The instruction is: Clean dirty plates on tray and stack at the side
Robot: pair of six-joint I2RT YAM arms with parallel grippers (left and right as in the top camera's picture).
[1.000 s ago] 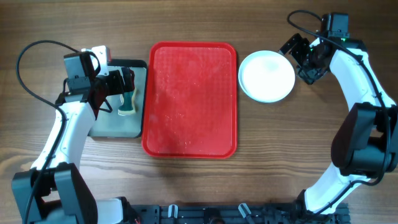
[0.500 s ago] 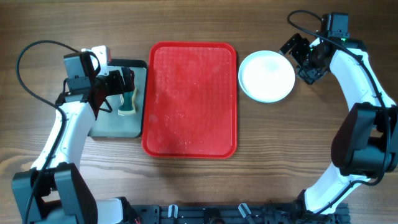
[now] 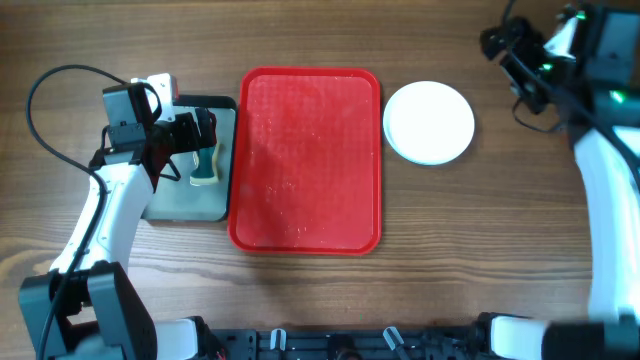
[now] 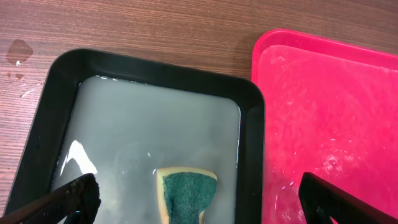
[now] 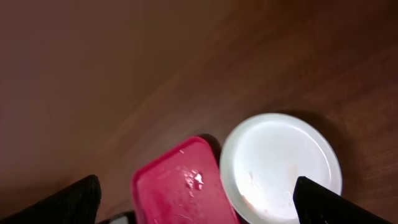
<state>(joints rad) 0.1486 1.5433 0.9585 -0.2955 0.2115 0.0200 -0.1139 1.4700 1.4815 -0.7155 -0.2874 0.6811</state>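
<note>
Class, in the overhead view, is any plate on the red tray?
No, the red tray holds no plate; the white plate rests on the table beside it.

A black-rimmed grey tray (image 3: 185,207) (image 4: 155,65) is set toward the left edge of the wooden table (image 3: 420,270) and is filled with cloudy water. A sponge (image 3: 205,172) (image 4: 185,193) – green face up, yellow beneath – is seen lying in it. A small wet spot (image 4: 20,50) is seen on the wood near one corner of the tray.
</note>
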